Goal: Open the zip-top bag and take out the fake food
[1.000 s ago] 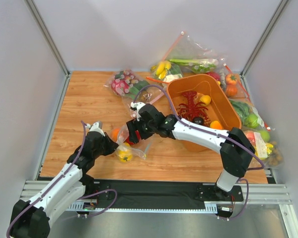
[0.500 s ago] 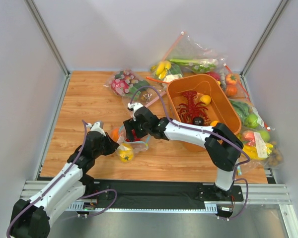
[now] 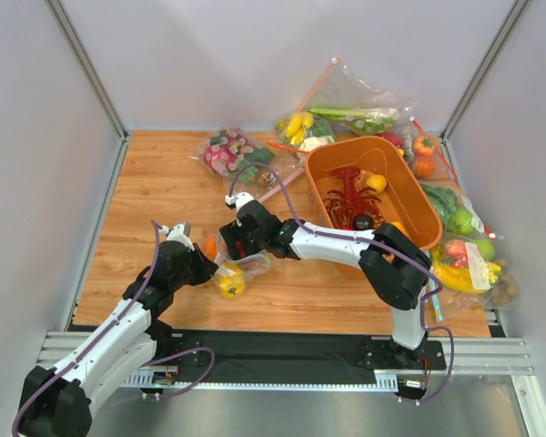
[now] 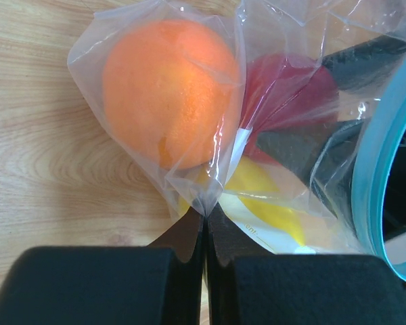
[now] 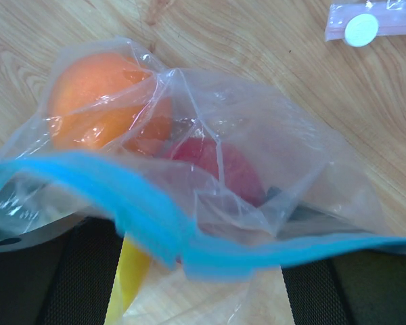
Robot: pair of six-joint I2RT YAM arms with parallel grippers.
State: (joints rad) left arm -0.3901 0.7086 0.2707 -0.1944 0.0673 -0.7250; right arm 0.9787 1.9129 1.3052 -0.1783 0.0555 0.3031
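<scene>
We saw the wooden bench (image 3: 164, 187) carrying an orange bin (image 3: 419, 198) toward its far right. A red lobster (image 3: 348, 202) lay inside the bin, and other filled clear bags (image 3: 227, 150) were crowded behind it and to its right. The right tool (image 3: 231, 244) reached out to the left of the bin, and the left tool (image 3: 198, 266) sat farther left of the bin, nearer the front edge. Between the two, left of the bin and resting on the bench, lay the zip-top bag (image 3: 247, 264), its teal strip (image 5: 142, 210) parted into an open loop. The left tool was pinched tight on a fold of the bag's film, at the end farthest from the bin. The right tool stood spread wide, its dark fingers (image 5: 81, 271) at the bag's mouth with the teal strip across them. Whether they touched any fruit we could not tell. The fake food (image 3: 229, 284) sat inside the bag: an orange fruit (image 4: 169, 88) at the end away from the bin, a red fruit (image 4: 291, 88) beside it toward the bin, and a yellow fruit (image 4: 264, 196) touching both.
</scene>
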